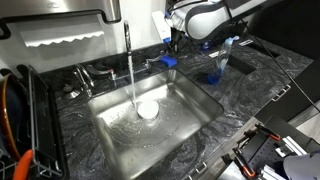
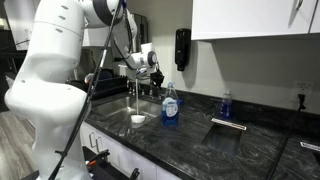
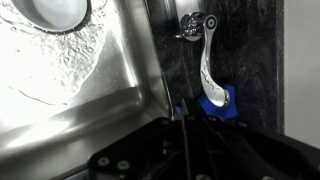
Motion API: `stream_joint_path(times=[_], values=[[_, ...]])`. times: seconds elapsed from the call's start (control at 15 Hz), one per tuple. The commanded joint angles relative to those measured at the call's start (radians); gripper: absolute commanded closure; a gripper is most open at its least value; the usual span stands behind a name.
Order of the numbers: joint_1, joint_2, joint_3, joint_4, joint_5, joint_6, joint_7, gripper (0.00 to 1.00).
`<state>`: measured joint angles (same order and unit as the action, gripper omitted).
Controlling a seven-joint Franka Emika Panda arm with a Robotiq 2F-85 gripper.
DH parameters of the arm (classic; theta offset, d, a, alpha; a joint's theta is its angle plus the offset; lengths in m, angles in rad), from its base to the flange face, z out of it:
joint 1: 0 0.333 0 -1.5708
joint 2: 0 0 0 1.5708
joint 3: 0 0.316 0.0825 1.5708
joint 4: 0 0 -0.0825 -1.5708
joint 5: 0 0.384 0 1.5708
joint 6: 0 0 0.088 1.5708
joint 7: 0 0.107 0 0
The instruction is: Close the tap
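The tap (image 1: 128,38) is a slim chrome spout at the back of the sink, and a stream of water runs from it. Its chrome lever handle with a bright blue sponge by its end lies right of the spout. In the wrist view the lever (image 3: 205,60) runs down to the blue sponge (image 3: 222,104). My gripper (image 1: 176,47) hangs above the blue sponge. In the wrist view its dark fingers (image 3: 186,120) look pressed together, not touching the blue sponge. The gripper also shows in an exterior view (image 2: 150,63) above the sink.
The steel sink (image 1: 190,100) holds a white round object (image 1: 147,110) at the drain. A clear bottle with a blue base (image 1: 215,70) stands right of the lever. A blue soap bottle (image 2: 170,105) stands on the dark marble counter (image 2: 250,140). A dish rack (image 1: 20,130) stands beside the sink.
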<state>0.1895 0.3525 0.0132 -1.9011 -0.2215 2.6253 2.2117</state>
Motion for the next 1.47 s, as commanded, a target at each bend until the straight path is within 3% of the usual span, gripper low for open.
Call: stream_joint_path(times=[0.0,0.27,0.6,0.87,1.2,1.4], values=[[0.019,-0.001,-0.021,0.000,0.016,0.000,-0.013,0.99],[0.006,0.008,-0.005,-0.016,0.036,0.013,-0.062,1.00],[-0.021,0.023,-0.003,-0.034,0.098,0.066,-0.241,1.00],[-0.001,0.078,-0.053,-0.016,0.062,0.178,-0.301,1.00],[0.015,0.160,-0.084,0.004,0.104,0.359,-0.377,1.00],[0.003,0.208,-0.077,0.023,0.086,0.462,-0.333,1.00]])
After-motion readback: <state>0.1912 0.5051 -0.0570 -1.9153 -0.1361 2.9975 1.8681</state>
